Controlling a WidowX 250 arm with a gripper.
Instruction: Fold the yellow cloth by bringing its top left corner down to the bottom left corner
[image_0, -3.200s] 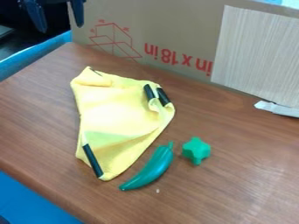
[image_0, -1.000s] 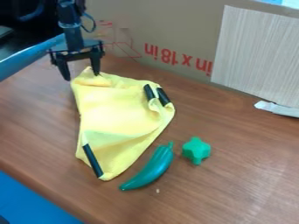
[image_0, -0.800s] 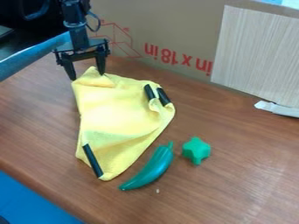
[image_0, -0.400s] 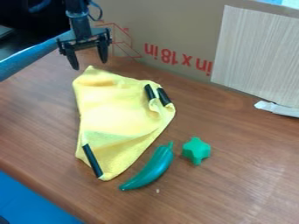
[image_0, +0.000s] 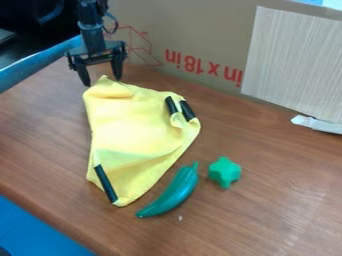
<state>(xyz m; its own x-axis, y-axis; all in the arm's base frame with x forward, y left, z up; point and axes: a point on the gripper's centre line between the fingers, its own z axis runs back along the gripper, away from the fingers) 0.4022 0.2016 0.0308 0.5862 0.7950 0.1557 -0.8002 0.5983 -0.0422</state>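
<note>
My jaws stand wide apart, holding nothing, at the near-hidden far corner of the yellow cloth, which spreads below them. It looks light and limp; I'd pinch that raised peak.

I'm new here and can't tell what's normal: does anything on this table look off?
The yellow cloth lies rumpled, its lower part folded over. A small pale speck sits below the green pepper, perhaps a crumb or a mark.
</note>
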